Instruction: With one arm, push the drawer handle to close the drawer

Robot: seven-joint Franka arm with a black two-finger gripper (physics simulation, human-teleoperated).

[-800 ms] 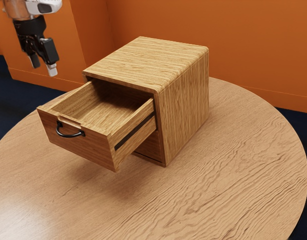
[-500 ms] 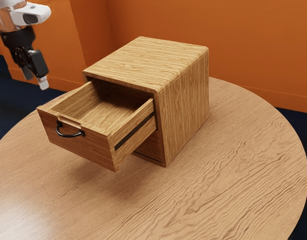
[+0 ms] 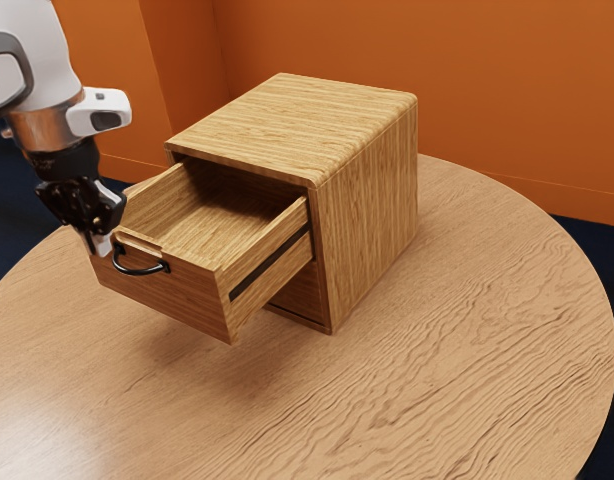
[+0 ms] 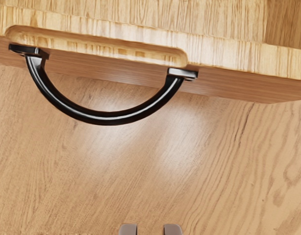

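The arm (image 3: pixel 62 130) has come down and over since the earlier frame, so its jaws are now near the drawer front (image 3: pixel 187 295), while the drawer (image 3: pixel 277 275) has not moved and sticks out just as far. The black curved handle (image 4: pixel 109 118) is fixed on the outer side of the drawer front, and the wooden cabinet (image 3: pixel 367 190) is behind the drawer front, on its inner side. The jaws are a bit open, with a gap between their two tips and nothing held in it. They are out past the drawer front, on the same side as the handle, near it but with some space left between. So the handle lies from the jaws toward the drawer front, and that is the way the push should go: straight in, toward the cabinet. The tips look closer to one end of the handle than to its middle, so I think a small slide along the drawer front would make the push more even. The only arm I can see is the one to do it. The handle bows out from the drawer front, away from the cabinet, and its long way runs side to side along the drawer front, above the bench (image 3: pixel 417 380). The two tips are lined up nearly the same way.
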